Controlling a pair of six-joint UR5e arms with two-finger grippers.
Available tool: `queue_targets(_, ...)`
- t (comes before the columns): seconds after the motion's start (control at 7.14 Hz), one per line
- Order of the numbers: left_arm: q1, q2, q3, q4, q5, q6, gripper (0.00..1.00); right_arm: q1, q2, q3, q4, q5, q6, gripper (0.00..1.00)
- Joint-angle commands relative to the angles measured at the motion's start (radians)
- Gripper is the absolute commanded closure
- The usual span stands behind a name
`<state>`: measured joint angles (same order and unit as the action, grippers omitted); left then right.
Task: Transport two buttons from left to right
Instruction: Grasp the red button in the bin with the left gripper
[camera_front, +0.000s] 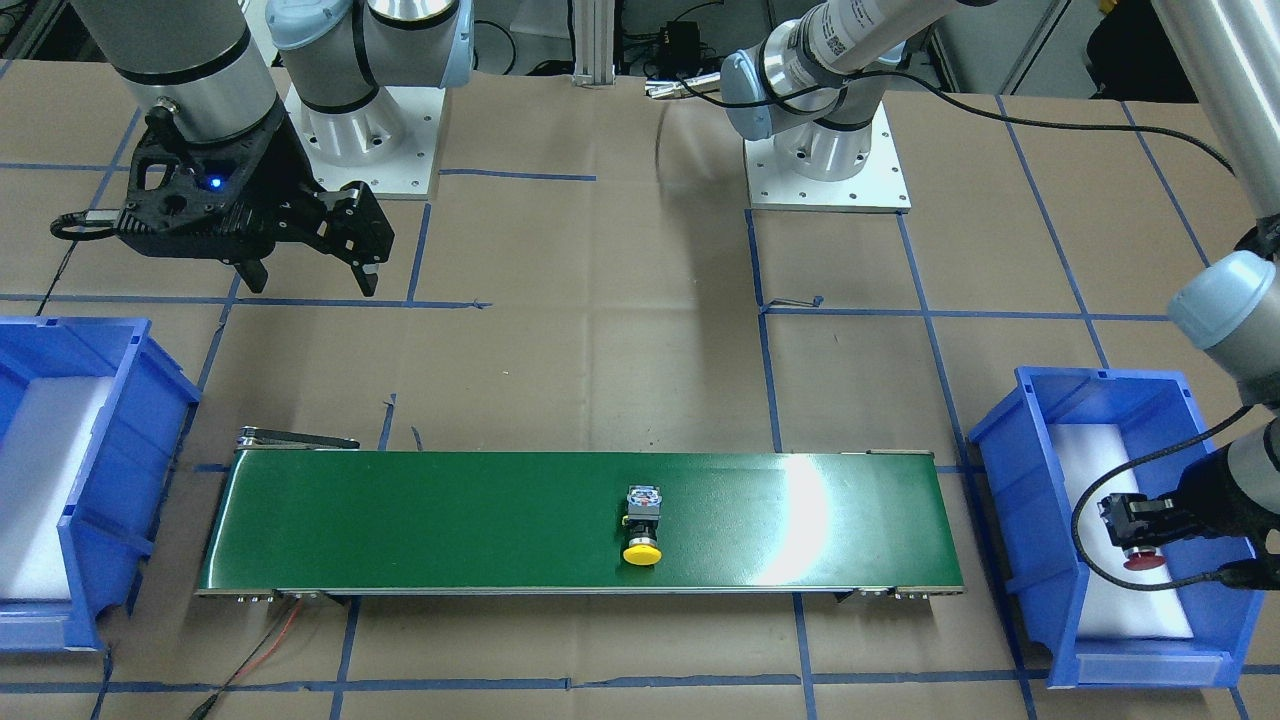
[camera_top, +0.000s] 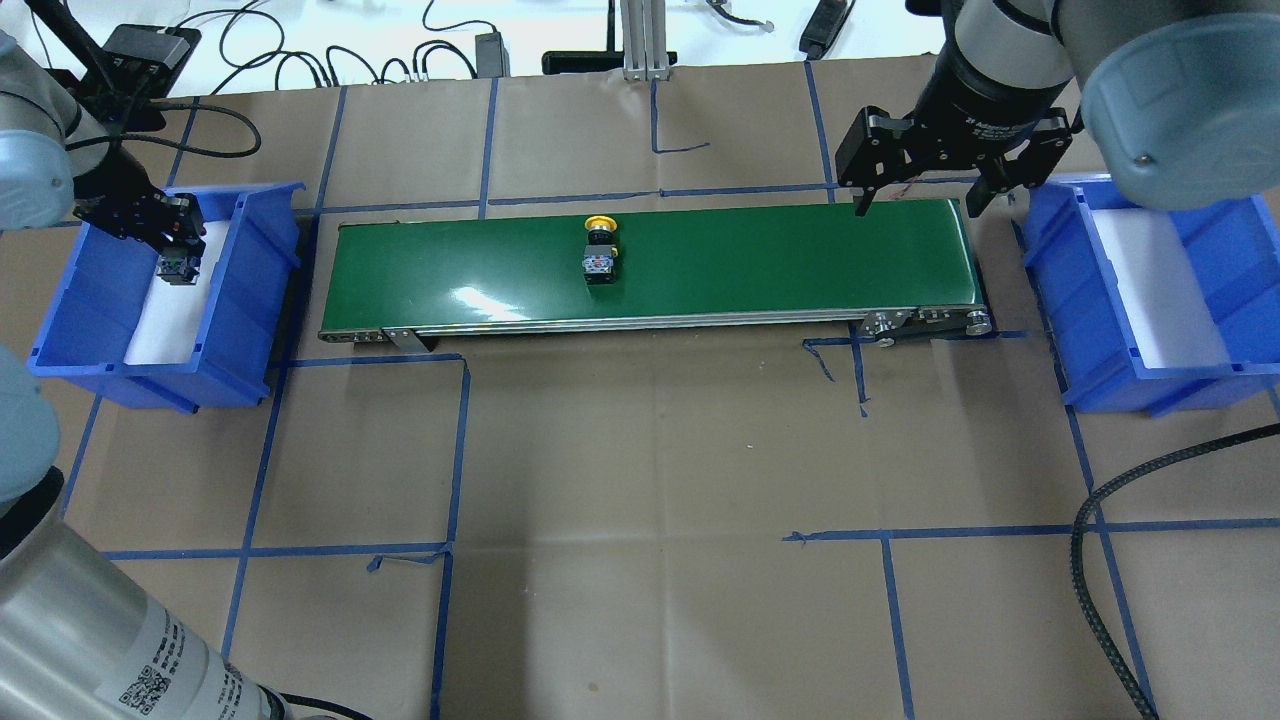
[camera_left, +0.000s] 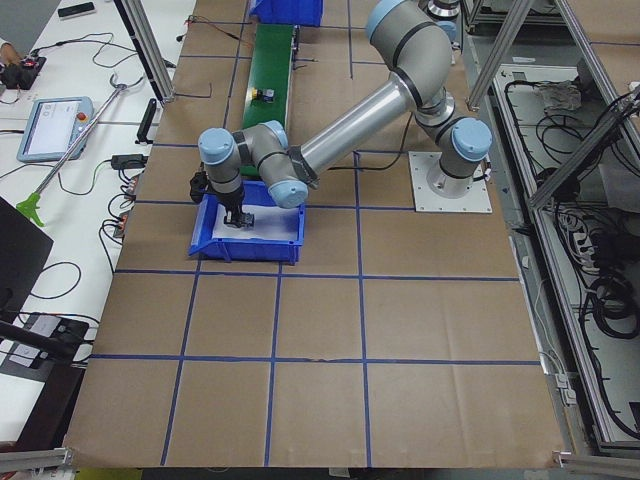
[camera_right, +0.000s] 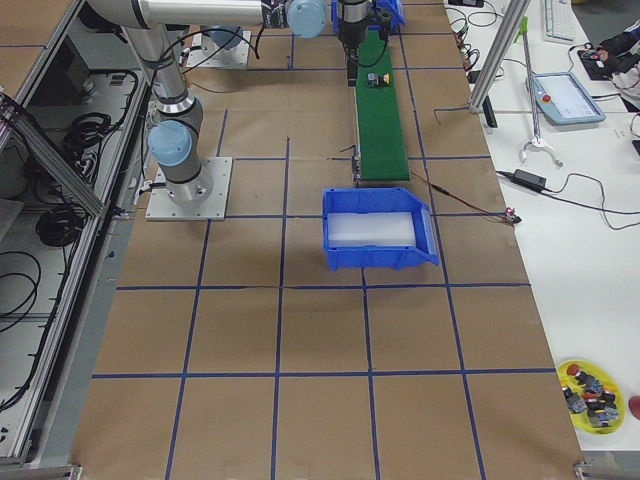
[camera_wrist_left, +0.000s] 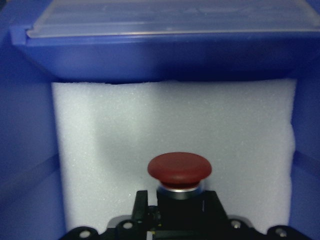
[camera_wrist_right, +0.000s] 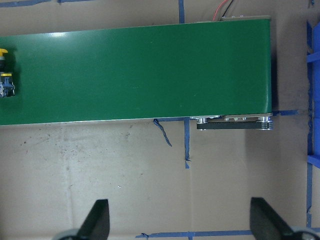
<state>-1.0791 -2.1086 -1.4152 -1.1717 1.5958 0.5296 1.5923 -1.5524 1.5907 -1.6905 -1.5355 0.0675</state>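
Seen facing the robot, the yellow-capped button (camera_front: 642, 525) lies on its side near the middle of the green conveyor belt (camera_front: 450, 520). Its cap points toward the table's operator-side edge and its grey-green contact block toward the robot, with bare belt on both sides. At the table's left end, the left gripper (camera_front: 1128, 522) reaches into the left blue bin (camera_front: 1010, 470), fingers pinching the red-capped button (camera_front: 1143, 560) over white foam (camera_front: 1085, 470). From overhead, the right gripper (camera_top: 917, 205) hangs near the belt's right end with its fingers spread, well apart from the yellow-capped button and beside the right blue bin (camera_top: 1050, 270). The left wrist camera shows the red mushroom cap jutting ahead of its black body, open foam around it and blue walls on three sides. The right wrist camera shows both fingertips (camera_wrist_right: 97, 222) wide apart over brown paper (camera_wrist_right: 150, 170), the yellow-capped button at the frame's left edge.
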Motion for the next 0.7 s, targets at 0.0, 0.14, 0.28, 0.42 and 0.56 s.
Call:
queue_targets(0.0,0.036,0.128,0.051,-0.214,0.024,0.007,0.91,0.0,-0.002,0.0,0.0,0.0,0.0,0.0)
queue_targets(0.14,0.033,0.153,0.094,-0.291,0.024,0.003,0.91,0.0,0.0,0.002,-0.002,0.0,0.0,0.0)
queue_targets(0.28,0.024,0.151,0.119,-0.313,0.023,-0.008,0.91,0.0,0.002,0.003,-0.003,0.0,0.0,0.0)
queue_targets(0.42,-0.007,0.156,0.122,-0.316,0.021,-0.041,0.91,0.0,0.014,0.003,-0.027,0.002,-0.002,0.0)
queue_targets(0.56,-0.065,0.17,0.122,-0.315,0.027,-0.066,0.91,0.0,0.049,0.003,-0.1,0.002,-0.002,0.0)
